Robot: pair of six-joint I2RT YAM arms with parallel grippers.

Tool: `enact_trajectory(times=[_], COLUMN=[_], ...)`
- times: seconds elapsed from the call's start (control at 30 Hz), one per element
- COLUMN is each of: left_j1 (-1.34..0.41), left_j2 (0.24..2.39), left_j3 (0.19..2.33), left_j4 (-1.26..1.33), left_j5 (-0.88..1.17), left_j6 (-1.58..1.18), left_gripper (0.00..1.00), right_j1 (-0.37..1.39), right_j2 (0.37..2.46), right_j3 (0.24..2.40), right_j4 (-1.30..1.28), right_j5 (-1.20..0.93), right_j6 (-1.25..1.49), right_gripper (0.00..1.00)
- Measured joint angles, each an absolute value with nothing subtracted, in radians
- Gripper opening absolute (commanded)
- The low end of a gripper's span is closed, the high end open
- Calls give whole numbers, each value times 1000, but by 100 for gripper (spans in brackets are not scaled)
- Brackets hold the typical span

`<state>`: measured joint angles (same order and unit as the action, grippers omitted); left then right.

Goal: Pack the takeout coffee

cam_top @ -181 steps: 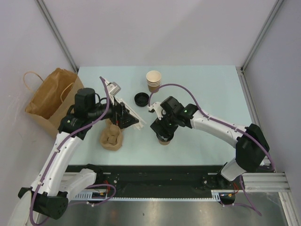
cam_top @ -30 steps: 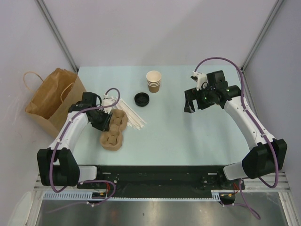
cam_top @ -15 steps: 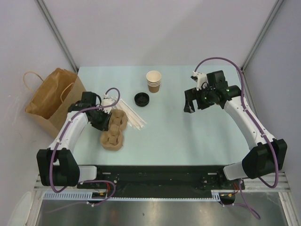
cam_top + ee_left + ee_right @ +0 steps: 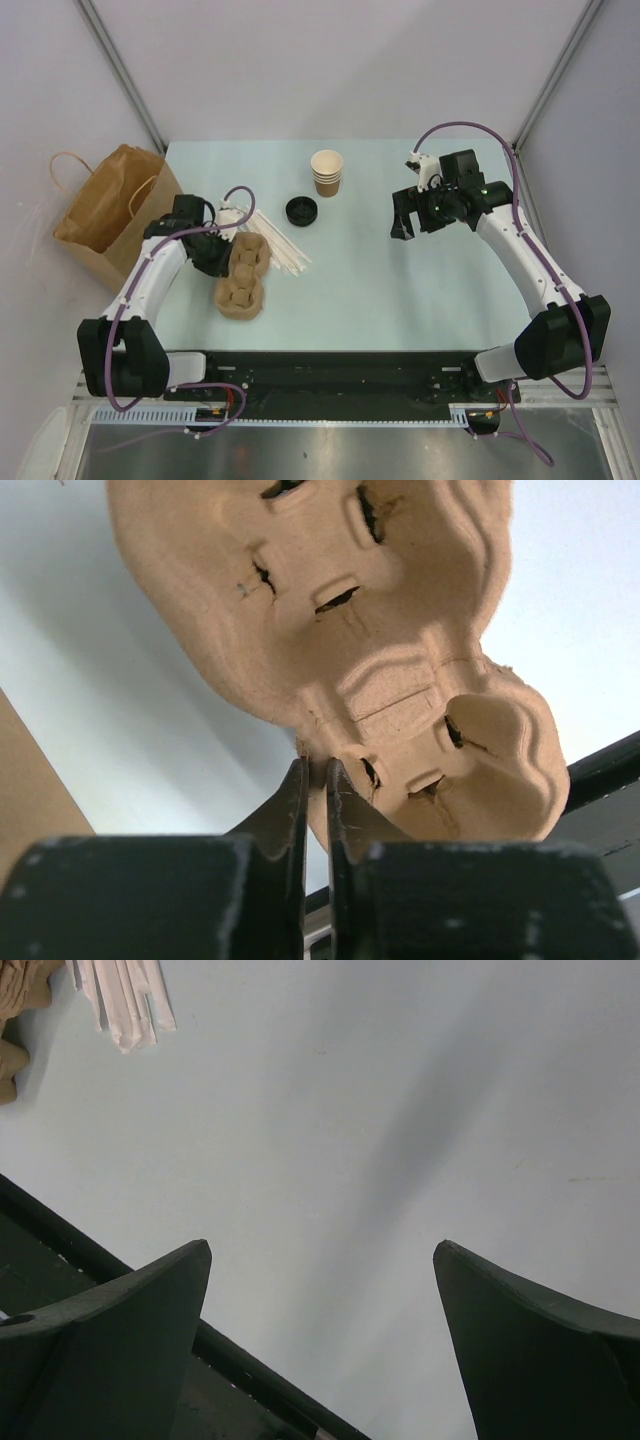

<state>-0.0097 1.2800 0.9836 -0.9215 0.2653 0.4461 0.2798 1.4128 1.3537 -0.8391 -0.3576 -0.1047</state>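
Left hand (image 4: 312,770) is clenched on the rim of the tan moulded-pulp cup carrier (image 4: 380,630), with the thin edge pinched between the two fingers. Whether the carrier is lifted cannot be told. Its sockets, as far as shown, are empty.

A bundle of white paper-wrapped straws (image 4: 282,248) lies just beside the carrier. A large brown paper bag with handles (image 4: 105,215) stands open at the left edge of the pale blue tabletop (image 4: 400,290), near the left arm. A round black plastic lid (image 4: 301,210) lies alone mid-tabletop, and a stack of lidless tan paper cups (image 4: 326,172) stands near it on the far side.

Right hand (image 4: 322,1247) is released, spread wide with nothing between, and held over bare tabletop well apart from everything.

Takeout coffee: no lidded cup is seen in any view. The bag's interior is not shown, so its location cannot be told.

Progress is judged early. Nothing is seen loaded or packed. Left to do: coffee seated in the carrier, carrier placed in the bag.
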Motion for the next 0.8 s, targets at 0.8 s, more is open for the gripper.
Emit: enact_trajectory(times=[0.8], left_j1=[67], left_j2=[1223], left_j3=[1066], left_j4=[-990], left_j5=[378], left_j6=[480], left_gripper=[0], right_j1=[346], right_j2=[1413], right_j3=[1351], right_j4=[-810], right_j5=[-514], right_j6=[-104], right_gripper=[98])
